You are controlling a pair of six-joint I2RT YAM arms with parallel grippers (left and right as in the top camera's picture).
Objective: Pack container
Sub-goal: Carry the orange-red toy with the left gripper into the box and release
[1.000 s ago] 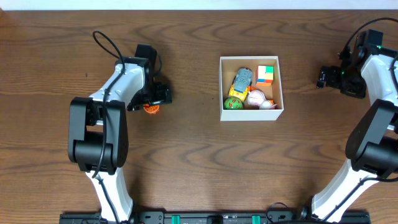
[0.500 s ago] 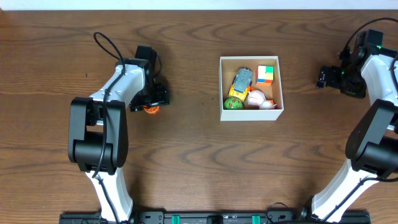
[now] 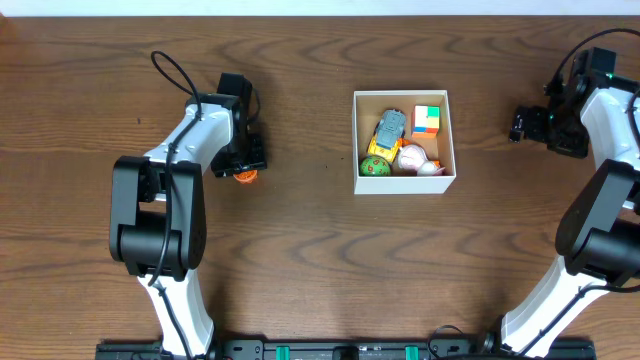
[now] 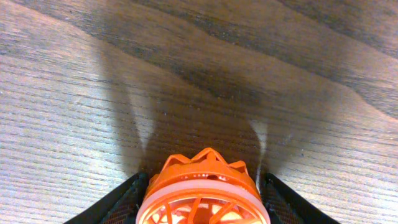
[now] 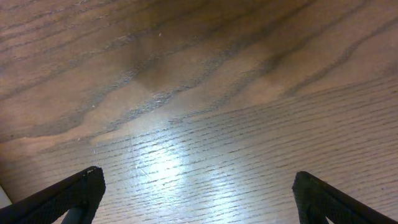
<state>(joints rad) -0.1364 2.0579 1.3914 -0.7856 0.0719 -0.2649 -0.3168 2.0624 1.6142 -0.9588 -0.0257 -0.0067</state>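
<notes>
Closest to me, my left gripper [image 4: 204, 199] clamps both fingers against an orange round spoked toy [image 4: 202, 177] sitting on the wooden table [image 3: 320, 260]. At 3 o'clock from it stands the container [image 3: 404, 184], with a colour cube [image 3: 427, 120] in its 1 o'clock corner and a green ball [image 3: 376, 167] at 7 o'clock. Farther off, at 2 o'clock, my right gripper [image 5: 198, 180] gapes wide above the tabletop.

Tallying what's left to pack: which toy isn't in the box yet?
The orange toy, on the table between the left gripper's fingers, well left of the container. The other toys already lie inside it.
</notes>
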